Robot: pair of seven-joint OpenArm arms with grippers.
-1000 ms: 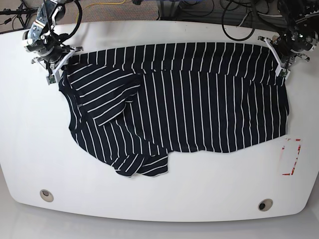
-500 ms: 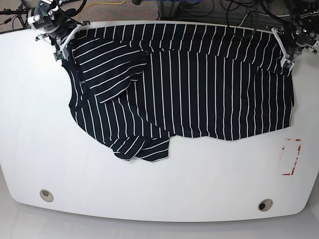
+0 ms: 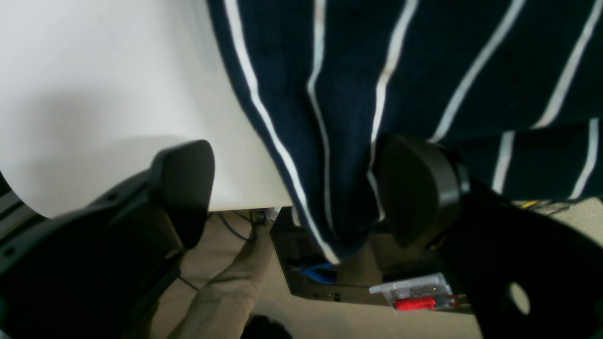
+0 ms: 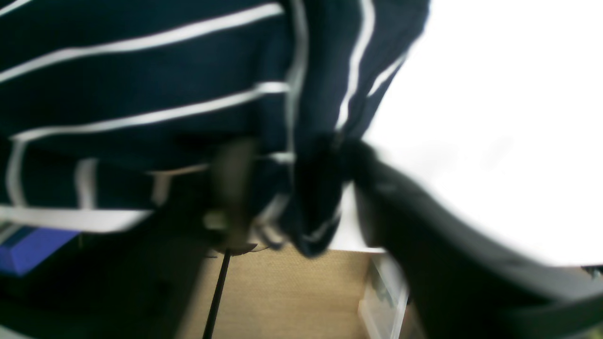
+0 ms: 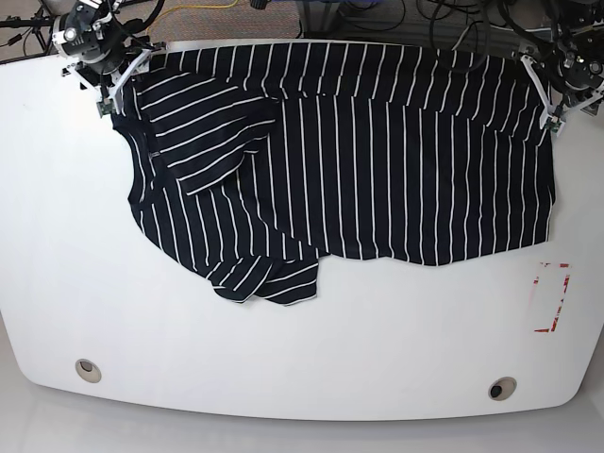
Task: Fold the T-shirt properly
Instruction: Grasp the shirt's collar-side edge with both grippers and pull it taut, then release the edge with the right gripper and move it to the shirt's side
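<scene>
The dark T-shirt (image 5: 377,160) with thin white stripes lies spread across the far half of the white table (image 5: 283,359), its far hem at the table's back edge. One sleeve is folded over at the left and a flap is bunched at the front left. In the base view my left gripper (image 5: 553,115) sits at the shirt's far right corner. The left wrist view shows that gripper (image 3: 299,193) open, its fingers wide apart, with the T-shirt (image 3: 344,117) hanging between them over the table edge. My right gripper (image 5: 109,94) is at the far left corner. The blurred right wrist view shows it (image 4: 301,188) with fingers apart around a fabric bunch (image 4: 311,207).
A red-marked label (image 5: 552,297) lies near the table's right edge. Two round holes (image 5: 87,370) (image 5: 502,388) sit near the front edge. Cables and equipment lie on the floor beyond the back edge.
Both grippers have dragged the shirt's far hem back to the table's rear edge, stretching it flatter. In the last half second the shirt barely shifted.
</scene>
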